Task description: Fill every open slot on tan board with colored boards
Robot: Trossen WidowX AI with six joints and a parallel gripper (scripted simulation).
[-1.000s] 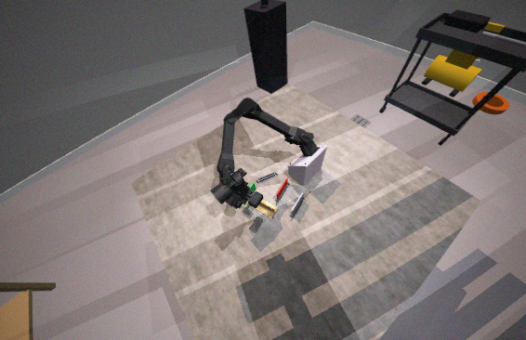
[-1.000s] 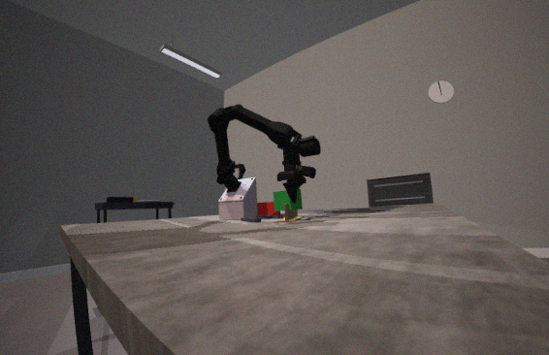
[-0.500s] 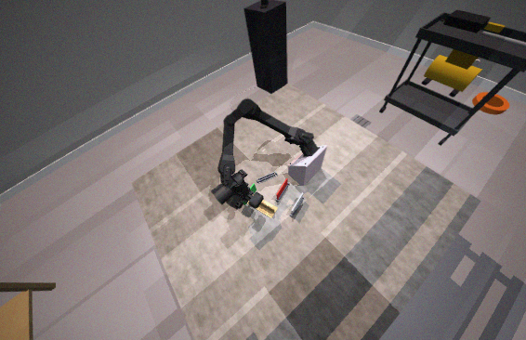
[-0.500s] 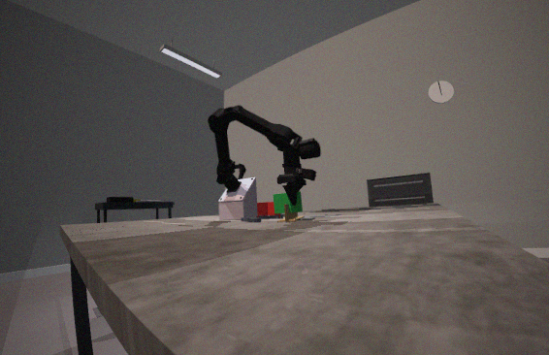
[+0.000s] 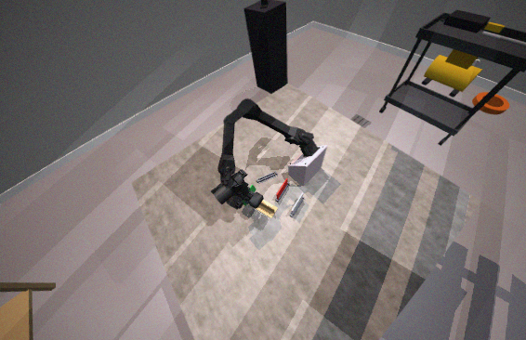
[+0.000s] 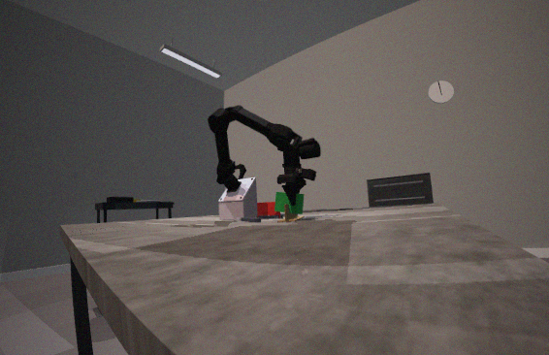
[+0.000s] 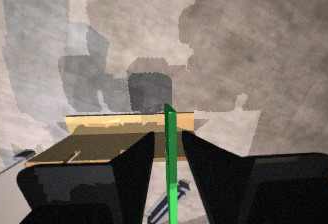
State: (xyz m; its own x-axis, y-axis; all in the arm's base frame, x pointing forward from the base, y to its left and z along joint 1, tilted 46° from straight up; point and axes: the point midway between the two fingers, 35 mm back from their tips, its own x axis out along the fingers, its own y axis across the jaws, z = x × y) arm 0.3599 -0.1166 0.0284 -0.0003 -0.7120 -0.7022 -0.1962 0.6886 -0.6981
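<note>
The black gripper points downward, its two fingers apart. A green board stands upright between them, with a gap showing on each side in the wrist view. The board runs crosswise to the tan board, near one end of it; whether the two are fully locked together cannot be told. One slot shows in the tan board, off to one side of the green one.

Nearby, a red board stands in its holder, a pale grey board stands in another, and a slim dark holder lies without a board.

The table has a mottled grey-brown top crossed by shadows and light bands. The arm rises from a pinkish-white sloped block. Around the room are a tall black column, a dark cart, an orange ring-shaped object on the floor, a round wall clock and a long ceiling light.
</note>
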